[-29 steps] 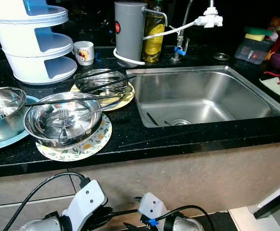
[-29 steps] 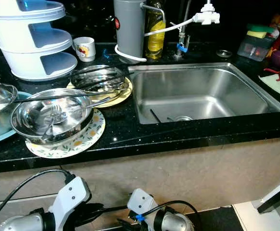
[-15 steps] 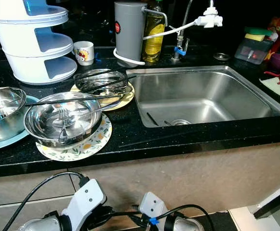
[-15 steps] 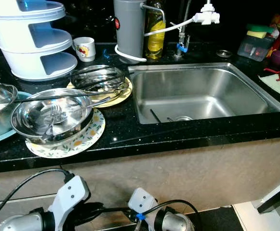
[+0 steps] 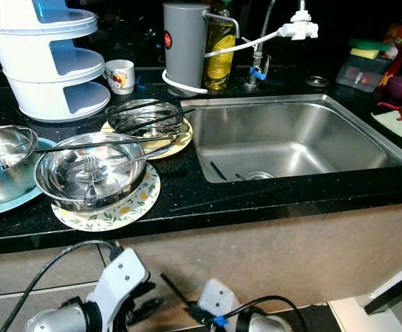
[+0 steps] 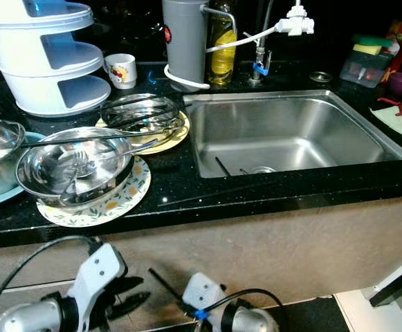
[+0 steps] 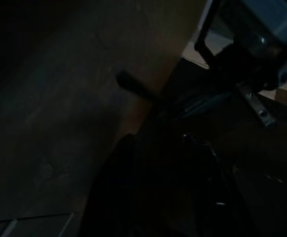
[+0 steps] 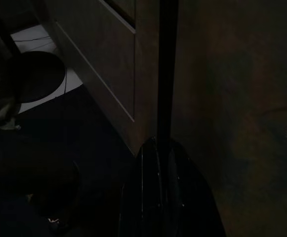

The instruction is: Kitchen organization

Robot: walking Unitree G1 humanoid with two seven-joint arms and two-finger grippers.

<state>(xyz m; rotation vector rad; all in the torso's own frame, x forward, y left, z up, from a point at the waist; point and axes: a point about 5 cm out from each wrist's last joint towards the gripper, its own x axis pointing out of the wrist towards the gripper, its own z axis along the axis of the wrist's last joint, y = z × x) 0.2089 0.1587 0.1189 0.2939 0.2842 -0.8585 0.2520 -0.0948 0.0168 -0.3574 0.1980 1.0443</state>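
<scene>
Both arms are low, in front of the cabinet below the counter edge. My right gripper (image 5: 202,312) is shut on a thin black chopstick (image 5: 176,290) that slants up to the left; in the right wrist view the chopstick (image 8: 167,69) runs straight out from the closed fingers (image 8: 158,163). My left gripper (image 6: 133,292) is open and holds nothing, a little left of the stick's tip. On the black counter, a steel bowl (image 5: 90,173) with a fork and spoon sits on a floral plate. A smaller steel bowl (image 5: 144,116) with black chopsticks across it rests on a yellow plate.
A third steel bowl (image 5: 3,160) sits on a blue plate at the left. The steel sink (image 5: 304,131) holds another black chopstick (image 5: 218,171). Behind stand a white tiered rack (image 5: 48,62), mug (image 5: 120,75), grey canister (image 5: 185,45), oil bottle (image 5: 221,52) and sponge holder (image 5: 363,69).
The chopstick lay level between both grippers; now it tilts up from the right gripper alone. The left gripper has let go and opened.
</scene>
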